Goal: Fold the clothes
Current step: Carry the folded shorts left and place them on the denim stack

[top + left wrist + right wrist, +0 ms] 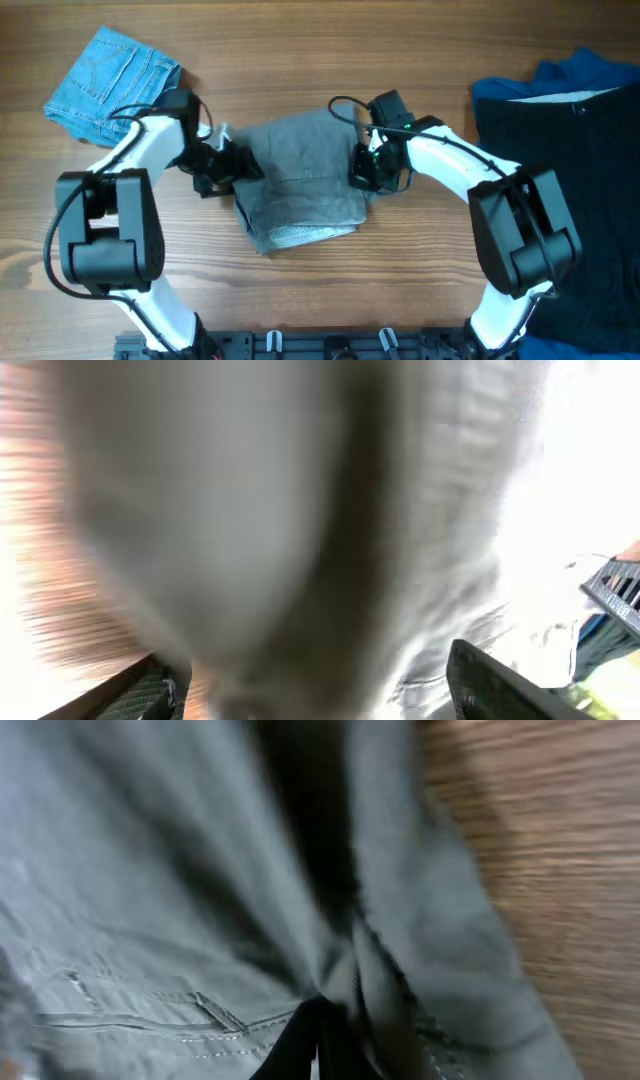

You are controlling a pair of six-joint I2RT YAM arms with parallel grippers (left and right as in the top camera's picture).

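Note:
A grey garment (300, 180) lies partly folded in the middle of the table. My left gripper (225, 165) is at its left edge. In the left wrist view the fingers (320, 690) stand wide apart, with blurred grey cloth (250, 510) filling the space between and above them. My right gripper (365, 168) is at the garment's right edge. In the right wrist view its fingers (325, 1040) are pinched together on a bunched fold of the grey cloth (180, 920), beside a seam and a pocket stitch.
Folded light-blue jeans (110, 85) lie at the back left. A large black bin with dark blue cloth at its edge stands at the right side of the table. Bare wood (560, 840) shows to the right of the grey cloth.

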